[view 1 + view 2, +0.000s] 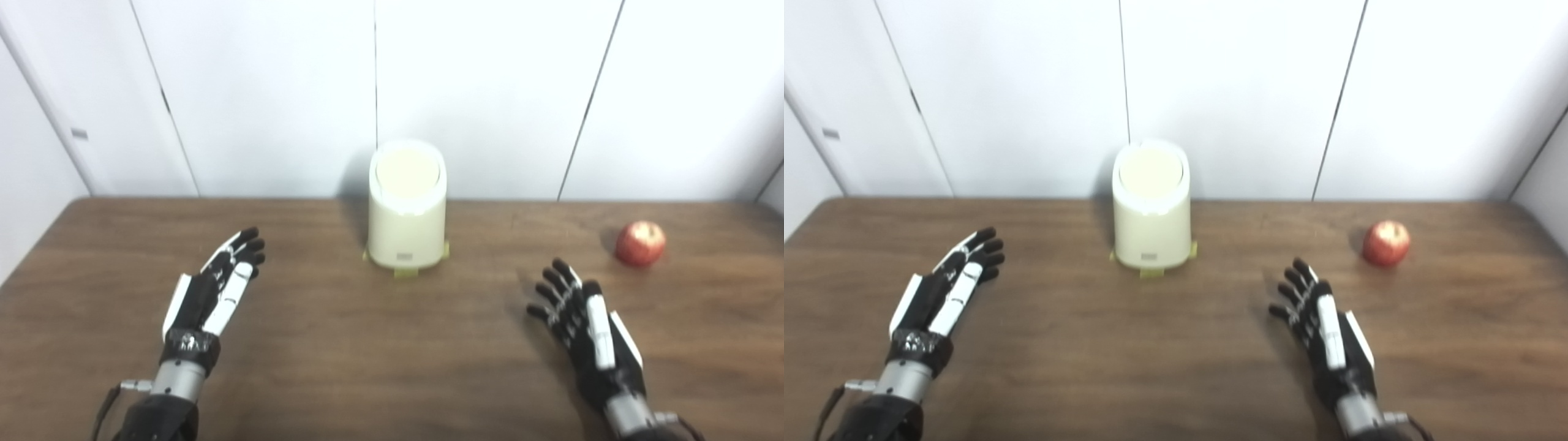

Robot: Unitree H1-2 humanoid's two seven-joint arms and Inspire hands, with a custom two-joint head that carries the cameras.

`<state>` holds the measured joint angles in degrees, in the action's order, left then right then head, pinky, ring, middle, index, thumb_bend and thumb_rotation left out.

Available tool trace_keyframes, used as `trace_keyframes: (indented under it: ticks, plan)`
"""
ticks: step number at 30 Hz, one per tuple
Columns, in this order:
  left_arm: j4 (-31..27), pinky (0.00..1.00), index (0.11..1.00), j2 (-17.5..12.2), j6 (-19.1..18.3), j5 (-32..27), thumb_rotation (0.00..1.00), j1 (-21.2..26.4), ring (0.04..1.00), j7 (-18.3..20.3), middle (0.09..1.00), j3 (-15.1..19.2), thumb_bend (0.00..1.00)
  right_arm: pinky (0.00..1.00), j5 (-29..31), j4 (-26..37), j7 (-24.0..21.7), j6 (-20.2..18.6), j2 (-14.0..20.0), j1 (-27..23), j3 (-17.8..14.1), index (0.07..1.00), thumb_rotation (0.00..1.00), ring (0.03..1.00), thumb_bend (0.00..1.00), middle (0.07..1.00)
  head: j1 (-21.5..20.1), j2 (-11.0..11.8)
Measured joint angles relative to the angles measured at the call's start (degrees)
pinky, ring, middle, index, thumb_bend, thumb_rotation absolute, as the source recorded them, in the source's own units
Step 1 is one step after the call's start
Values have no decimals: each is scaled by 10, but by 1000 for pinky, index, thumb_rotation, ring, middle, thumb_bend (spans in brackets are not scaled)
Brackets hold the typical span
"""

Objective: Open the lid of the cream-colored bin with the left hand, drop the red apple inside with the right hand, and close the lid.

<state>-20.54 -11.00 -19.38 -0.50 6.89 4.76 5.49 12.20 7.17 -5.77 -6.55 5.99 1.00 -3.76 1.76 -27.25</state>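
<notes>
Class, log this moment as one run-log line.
left hand open, empty | right hand open, empty | cream-colored bin lid closed | red apple on table, untouched

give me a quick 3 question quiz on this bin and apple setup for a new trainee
1. True or false: the lid of the cream-colored bin is shut.
2. Which robot hand is nearer the red apple? A) left robot hand B) right robot hand
3. Fill in: the apple lies on the ____, touched by neither hand.

Key: 1 true. 2 B. 3 table. Both hands are open and hold nothing, and the bin stands at the table's far edge between them.
</notes>
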Motion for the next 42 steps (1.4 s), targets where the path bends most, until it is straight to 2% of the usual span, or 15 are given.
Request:
trace_keyframes:
  ticks: [4,5,8,13,15,18,22,24,29,34,37,42]
  plan:
    - [-1,818,906,-7,-37,14,632,40,858,4,874,-16,435,787,-1,1,0,0,0,0,0,943,953,905,549,935,3,3]
    - [-2,824,908,-8,-46,16,629,45,860,6,879,-20,400,789,-1,-1,0,0,0,0,-1,944,954,902,544,931,4,4]
    - [-1,828,911,-18,-56,26,623,66,861,21,884,-42,390,798,-2,-12,0,4,0,1,-1,947,962,904,531,930,4,7]
    - [5,826,918,-44,-70,52,621,135,862,36,891,-66,433,820,-2,-23,-4,25,-1,1,-2,954,977,908,505,935,4,12]
    - [15,803,905,-53,-71,63,623,167,846,44,880,-79,487,816,-2,-26,-4,30,-1,1,-2,950,969,906,524,933,0,13]
    - [46,790,901,-54,-73,80,591,210,842,47,880,-88,520,806,-2,-28,-4,31,-2,-1,-2,954,953,910,547,941,-1,15]
    - [109,771,898,-55,-74,92,497,268,856,59,877,-108,534,794,-2,-28,-4,31,-2,-1,-3,947,937,907,560,934,0,17]
    - [132,742,882,-60,-73,107,448,297,832,66,865,-126,596,792,-2,-28,-4,31,-3,-2,-4,948,940,906,560,935,1,18]
    - [202,696,886,-68,-73,165,403,371,816,79,864,-176,727,802,-3,-28,-4,31,-4,-3,-3,952,952,906,543,937,4,17]
    - [257,677,894,-66,-74,194,351,416,808,100,860,-197,817,805,-5,-24,-4,35,-7,-2,-3,952,967,913,543,942,5,13]
    - [288,664,917,-66,-73,208,333,436,839,111,886,-215,850,810,-6,-16,-4,37,-11,1,0,954,966,915,563,941,5,11]
    - [342,653,933,-63,-73,245,196,468,851,123,908,-251,904,807,-6,6,-4,35,-13,1,4,954,967,911,580,942,5,5]
